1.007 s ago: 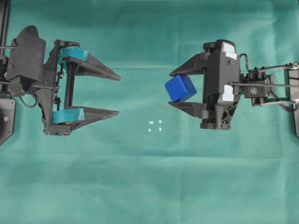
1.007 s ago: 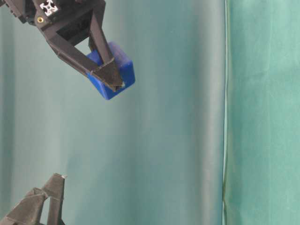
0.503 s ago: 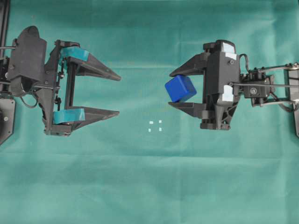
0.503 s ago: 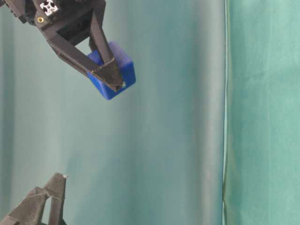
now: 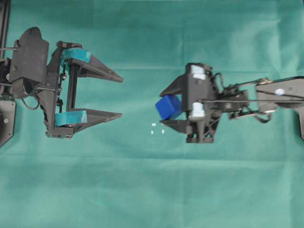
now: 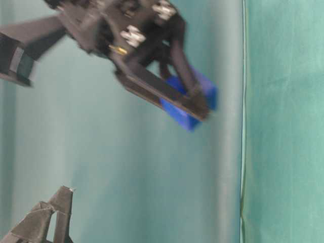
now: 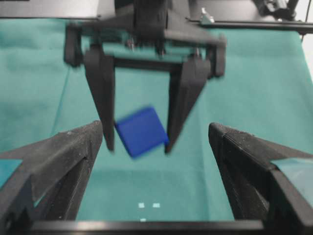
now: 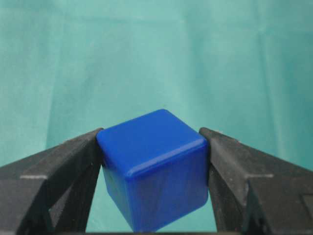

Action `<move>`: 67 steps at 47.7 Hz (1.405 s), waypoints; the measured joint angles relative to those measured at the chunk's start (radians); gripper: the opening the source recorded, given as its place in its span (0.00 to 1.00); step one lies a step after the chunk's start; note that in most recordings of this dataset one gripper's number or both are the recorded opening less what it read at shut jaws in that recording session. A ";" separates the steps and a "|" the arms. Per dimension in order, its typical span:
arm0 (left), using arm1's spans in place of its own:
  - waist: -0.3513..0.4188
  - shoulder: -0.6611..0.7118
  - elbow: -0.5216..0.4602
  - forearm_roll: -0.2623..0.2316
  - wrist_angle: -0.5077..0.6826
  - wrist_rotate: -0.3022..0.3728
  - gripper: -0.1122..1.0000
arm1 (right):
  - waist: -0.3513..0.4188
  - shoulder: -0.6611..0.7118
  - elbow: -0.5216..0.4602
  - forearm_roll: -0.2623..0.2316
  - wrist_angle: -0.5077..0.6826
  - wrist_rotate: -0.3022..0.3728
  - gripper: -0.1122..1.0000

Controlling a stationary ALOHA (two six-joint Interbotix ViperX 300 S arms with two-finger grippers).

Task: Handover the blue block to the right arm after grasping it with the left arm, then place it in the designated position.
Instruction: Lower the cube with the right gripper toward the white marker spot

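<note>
The blue block (image 5: 167, 107) is clamped between the plain black fingers of my right gripper (image 5: 167, 108), which is shut on it above the cloth. From the right wrist the block (image 8: 154, 164) fills the gap between both fingers, tilted a little. It hangs just up and right of the designated position (image 5: 157, 128), a small square of white marks on the green cloth. My left gripper (image 5: 117, 96), with teal-banded fingers, stands open and empty at the left. Its wrist view shows the block (image 7: 142, 131) held ahead and the white marks (image 7: 148, 205) below.
Green cloth (image 5: 152, 190) covers the whole table. In the table-level view a tall seam (image 6: 243, 121) in the cloth runs down the right side, and the left gripper's fingertips (image 6: 59, 195) show at the bottom left.
My right arm has swung left and down with the blue block, bringing it close above the white marks. The left arm has stayed put, open.
</note>
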 measured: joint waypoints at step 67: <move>0.000 0.000 0.000 0.002 0.002 -0.002 1.00 | -0.040 0.405 -0.025 0.055 -0.385 -0.003 0.69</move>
